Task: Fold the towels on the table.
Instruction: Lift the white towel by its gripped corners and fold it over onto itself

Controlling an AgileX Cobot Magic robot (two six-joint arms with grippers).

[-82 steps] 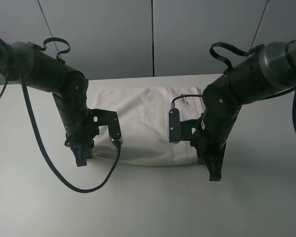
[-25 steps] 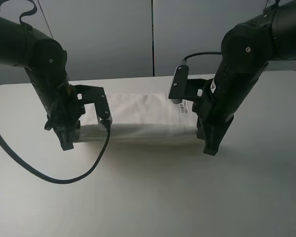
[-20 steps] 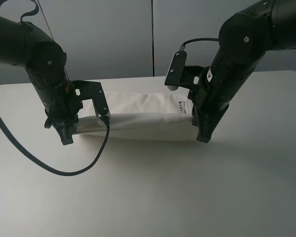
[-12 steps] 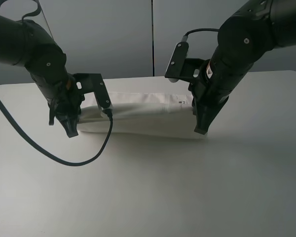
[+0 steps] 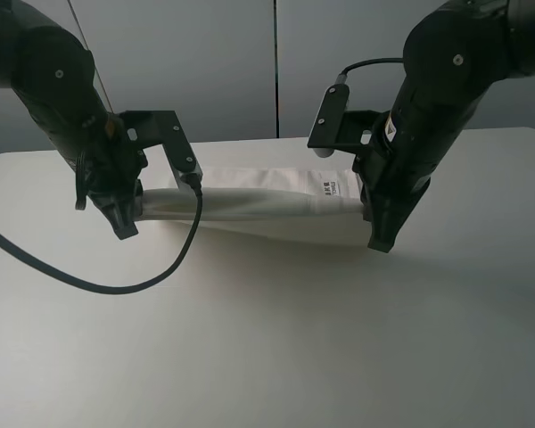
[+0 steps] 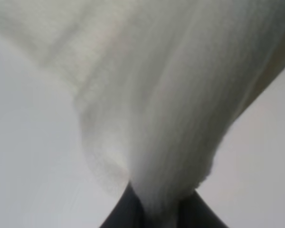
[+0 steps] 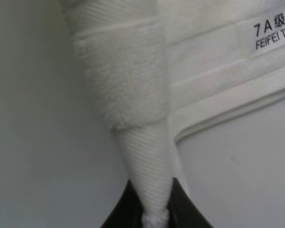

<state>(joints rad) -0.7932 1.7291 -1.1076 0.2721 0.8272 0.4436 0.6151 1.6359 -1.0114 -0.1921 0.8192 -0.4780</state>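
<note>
Label (image 7: 270,31) print cut off by frame edge, towel (image 6: 171,95) blurred in left wrist view

Lbl (image 7: 270,31) on towel (image 7: 128,80): "7A级", "FEIFEI TOW".

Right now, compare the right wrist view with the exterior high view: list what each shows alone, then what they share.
Right wrist only: the label's readable print and the towel corner pinched in the right end effector. Exterior high only: the left end effector at the towel's other end, with the cloth stretched between both arms. Shared: the towel, its label and the table.
</note>
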